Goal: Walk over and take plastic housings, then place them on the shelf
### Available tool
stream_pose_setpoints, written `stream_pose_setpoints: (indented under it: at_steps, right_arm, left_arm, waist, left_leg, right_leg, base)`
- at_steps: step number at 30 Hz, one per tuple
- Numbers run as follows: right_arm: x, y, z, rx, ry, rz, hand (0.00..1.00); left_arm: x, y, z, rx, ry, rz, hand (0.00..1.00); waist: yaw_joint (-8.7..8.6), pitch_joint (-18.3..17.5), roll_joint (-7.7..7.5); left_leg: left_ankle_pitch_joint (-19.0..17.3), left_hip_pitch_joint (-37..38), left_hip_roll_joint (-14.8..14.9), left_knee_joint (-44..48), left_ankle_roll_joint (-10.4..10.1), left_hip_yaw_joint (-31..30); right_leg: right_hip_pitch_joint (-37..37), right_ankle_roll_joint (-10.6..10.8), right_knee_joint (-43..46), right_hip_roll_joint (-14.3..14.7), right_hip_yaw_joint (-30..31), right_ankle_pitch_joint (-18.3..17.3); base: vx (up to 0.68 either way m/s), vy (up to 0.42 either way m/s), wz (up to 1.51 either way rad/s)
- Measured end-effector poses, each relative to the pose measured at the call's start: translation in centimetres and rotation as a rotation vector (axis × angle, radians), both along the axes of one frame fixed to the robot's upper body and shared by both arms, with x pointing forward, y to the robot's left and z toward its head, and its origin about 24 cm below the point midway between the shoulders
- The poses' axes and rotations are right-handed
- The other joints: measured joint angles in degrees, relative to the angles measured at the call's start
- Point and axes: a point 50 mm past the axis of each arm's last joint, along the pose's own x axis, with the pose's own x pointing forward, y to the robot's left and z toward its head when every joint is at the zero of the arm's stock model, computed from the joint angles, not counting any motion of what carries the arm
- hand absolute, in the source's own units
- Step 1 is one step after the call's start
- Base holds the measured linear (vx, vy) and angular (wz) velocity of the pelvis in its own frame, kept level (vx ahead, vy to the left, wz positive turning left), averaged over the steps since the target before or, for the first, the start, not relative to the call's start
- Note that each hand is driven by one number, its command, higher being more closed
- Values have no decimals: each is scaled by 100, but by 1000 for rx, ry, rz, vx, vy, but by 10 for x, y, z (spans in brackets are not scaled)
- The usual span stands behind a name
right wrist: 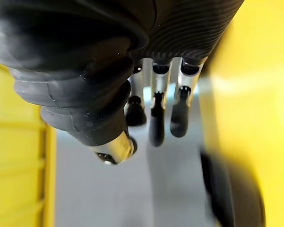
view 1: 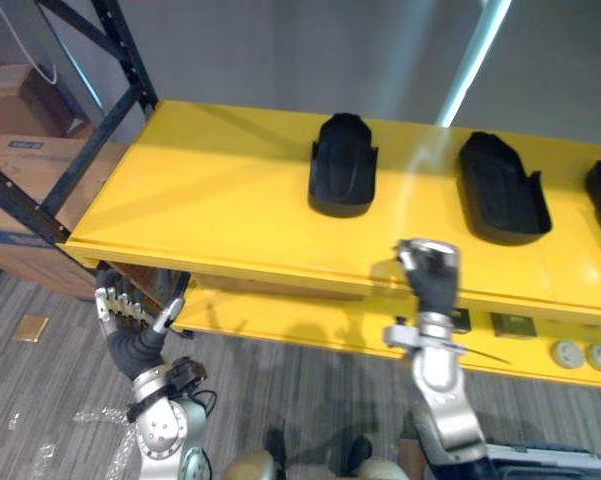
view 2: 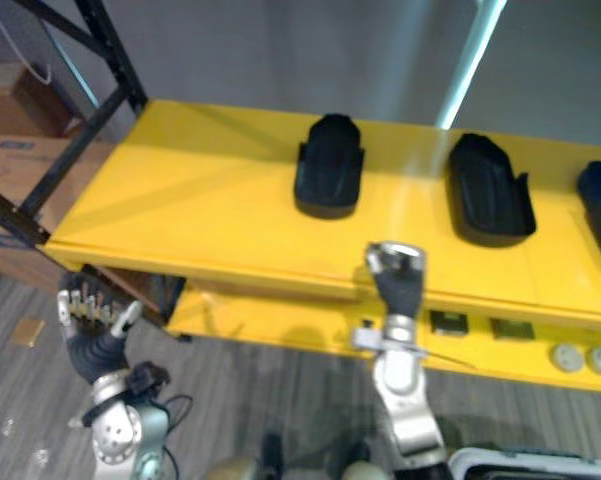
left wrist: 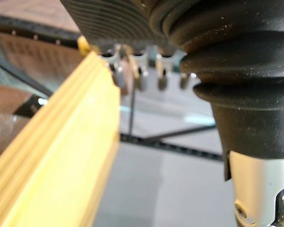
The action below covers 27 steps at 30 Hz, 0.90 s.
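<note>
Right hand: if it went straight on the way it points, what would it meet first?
Probably nothing: the right hand points over the yellow shelf into the gap between the left housing and the middle housing, though depth is unclear.

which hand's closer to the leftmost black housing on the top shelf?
Right. The right hand is at the front edge of the shelf, just right of and in front of the leftmost housing. The left hand is below the shelf's left corner, farther off.
</note>
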Motion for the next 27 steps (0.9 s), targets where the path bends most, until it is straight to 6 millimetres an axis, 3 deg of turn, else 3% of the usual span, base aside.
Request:
stream_pose_setpoints:
  at_steps: [3,6,15,19,21,23,27]
  right_arm:
    - [-17,-28,-8,27,25,-138,0]
    - [-37,-55,-14,84,35,-273,0]
    - [-68,-75,-36,114,143,-441,0]
    - [-74,-79,-39,107,153,-462,0]
    - [-76,-78,-40,100,157,-447,0]
    - [-70,-75,-37,93,131,-391,0]
    - [-67,-67,-38,111,123,-331,0]
  left_arm:
    - [1,-3,6,10,-33,-33,0]
    - [8,-10,12,14,-72,-87,0]
    - [27,-29,21,18,-99,-205,0]
    - [34,-34,12,14,-42,-231,0]
    - [35,-39,11,9,-35,-249,0]
    - [35,-43,11,-4,-36,-251,0]
    - [37,-45,15,-7,-52,-255,0]
  waist:
    - [-203,-74,19]
    - [-266,-166,67]
    - [-669,-419,128]
    - [-827,-416,126]
    - [-798,-412,117]
    - [-715,-458,206]
    - [-649,-463,255]
  left_leg:
    - [-9,53,14,-17,-13,97]
    - [-54,202,58,-73,-43,338]
    - [-183,217,170,-9,-94,1072]
    - [-527,192,318,489,-157,1468]
    - [-828,152,395,960,-135,1309]
    - [-1345,-159,450,1681,-101,325]
    - [-1733,-341,483,2162,-32,12]
  right_leg:
    - [-2,7,-19,22,118,8]
    - [-4,11,-26,76,385,13]
    - [-362,-22,-61,242,1180,196]
    - [-515,-42,-69,428,1828,319]
    - [-567,-59,-62,545,2250,361]
    - [-725,-55,-68,735,2784,395]
    - [-805,-20,-52,855,3076,462]
  base:
    - [23,-9,-18]
    - [-10,-22,-36]
    - [-48,-22,-47]
    - [-69,-47,-78]
    - [-90,-34,-111]
    - [-95,-12,-139]
    - [-94,61,-70]
